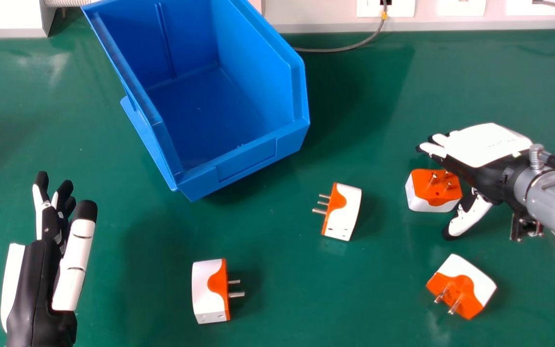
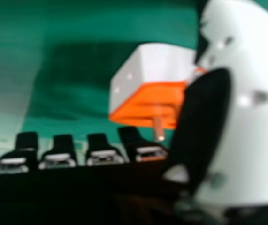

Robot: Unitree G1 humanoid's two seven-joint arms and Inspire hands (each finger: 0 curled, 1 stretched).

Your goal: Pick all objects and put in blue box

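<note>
Head view is showing me a right hand [image 1: 482, 144] of black and white parts poised over a white and orange block-shaped plug adapter [image 1: 431, 193], its metal pins pointing up from the green tabletop [image 1: 354, 289]. I'm seeing those fingers extended and holding nothing, with the thumb lying close by the adapter; whether it is touching, I can't tell. My left hand [image 1: 72, 270] is resting open at the view's left.

Since the pins are facing the palm, I'm worrying most about fingers closing on them rather than on the flat sides: the adapter could be tipping or twisting out. A thumb coming in first could be shoving it away.

Between hand and blue open-fronted plastic box [image 1: 246, 161], a second white and orange adapter [image 1: 347, 212] is lying, so a low carry could be knocking it. A third adapter [image 1: 461, 286] is sitting near the thumb, exposed to any wrist dip; a fourth adapter [image 1: 207, 291] is waiting well apart.
</note>
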